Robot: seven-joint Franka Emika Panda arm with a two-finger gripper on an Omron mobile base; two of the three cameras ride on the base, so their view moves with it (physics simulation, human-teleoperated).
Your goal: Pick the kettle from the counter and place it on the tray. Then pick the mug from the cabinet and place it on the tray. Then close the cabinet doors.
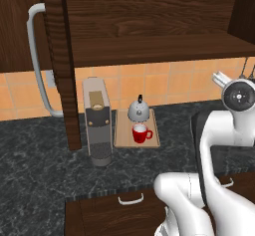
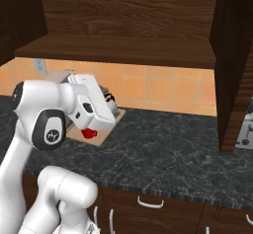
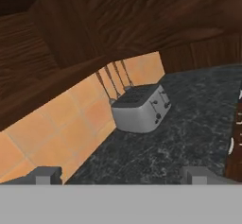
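Dark surface (image 1: 40, 145) carries the tray (image 1: 121, 139) with kettle (image 1: 138, 110) and mug (image 1: 141, 133) both on it, so both placements look done; cabinet doors (image 1: 60, 56) stand open, closing remains; gripper (image 3: 120, 175) spread wide, empty, facing a toaster (image 3: 139, 107).

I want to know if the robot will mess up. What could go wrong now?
The left cabinet door hangs open right beside the coffee machine, so swinging it shut might clip the machine. The kettle and mug sit close together on the tray; an arm sweeping low could knock them. The open hand faces the toaster, away from the doors.
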